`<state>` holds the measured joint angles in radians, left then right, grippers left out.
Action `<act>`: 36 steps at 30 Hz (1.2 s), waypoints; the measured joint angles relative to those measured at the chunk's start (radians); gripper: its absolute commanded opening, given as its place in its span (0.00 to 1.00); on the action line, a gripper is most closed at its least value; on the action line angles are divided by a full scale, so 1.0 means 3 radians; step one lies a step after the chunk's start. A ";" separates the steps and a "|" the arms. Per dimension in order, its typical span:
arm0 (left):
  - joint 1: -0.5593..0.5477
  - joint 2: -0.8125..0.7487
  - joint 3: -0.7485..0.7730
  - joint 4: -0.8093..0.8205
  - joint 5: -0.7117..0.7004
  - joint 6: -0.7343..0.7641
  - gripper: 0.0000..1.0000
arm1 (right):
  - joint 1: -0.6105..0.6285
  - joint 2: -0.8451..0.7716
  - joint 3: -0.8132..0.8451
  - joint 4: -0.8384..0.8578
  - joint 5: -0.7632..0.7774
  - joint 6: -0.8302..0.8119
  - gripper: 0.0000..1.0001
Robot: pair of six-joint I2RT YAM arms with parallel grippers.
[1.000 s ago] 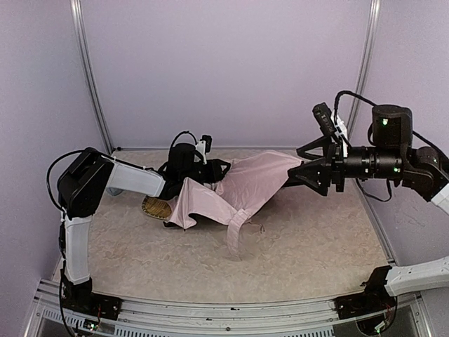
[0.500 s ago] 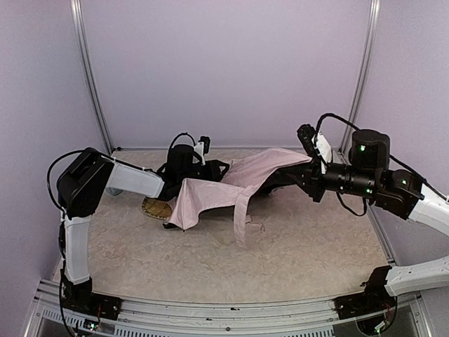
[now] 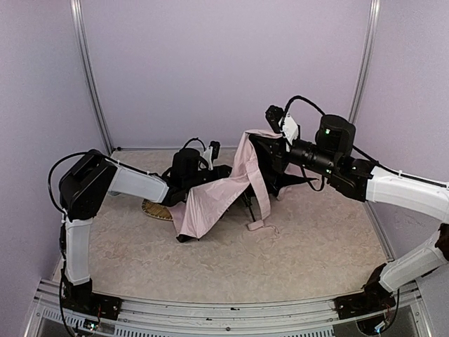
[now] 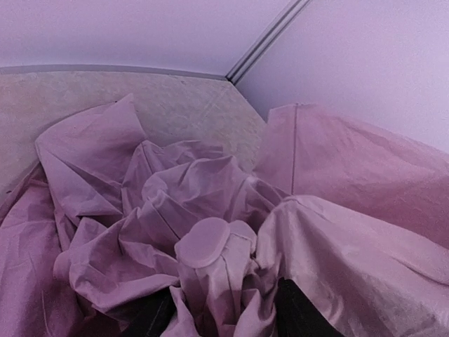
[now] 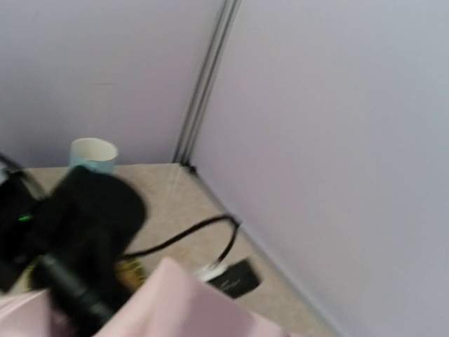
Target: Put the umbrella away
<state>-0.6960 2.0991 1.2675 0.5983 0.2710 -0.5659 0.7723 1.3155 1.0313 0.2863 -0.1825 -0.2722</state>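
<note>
The pale pink umbrella [image 3: 217,196] lies half collapsed on the table, black ribs showing underneath and its strap [image 3: 261,223] hanging to the surface. My right gripper [image 3: 255,140] is shut on the upper edge of the fabric and holds it raised above the table. In the right wrist view only a pink fold [image 5: 179,305] shows at the bottom, and the fingers are hidden. My left gripper [image 3: 210,175] reaches in from the left. In the left wrist view its black fingers [image 4: 151,319] clamp a bunched bundle of umbrella fabric [image 4: 210,246].
A woven yellow mat [image 3: 156,209] lies under the left forearm beside the umbrella. A pale cup [image 5: 92,154] stands by the corner post at the back wall. Purple walls close the table on three sides.
My right gripper has shut on the fabric edge and swung left, leaving the canopy steeply raised. The left gripper has kept its hold and shifted slightly right.
</note>
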 measured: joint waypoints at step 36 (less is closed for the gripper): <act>-0.0724 -0.0367 -0.0501 0.1029 0.0589 0.0933 0.68 | -0.0944 0.0303 0.1211 -0.1015 -0.2096 -0.1486 0.11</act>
<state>-0.9131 1.9888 1.1172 0.9070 0.4477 -0.2859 0.4892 1.4063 1.3945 -0.0181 -0.8112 -0.7181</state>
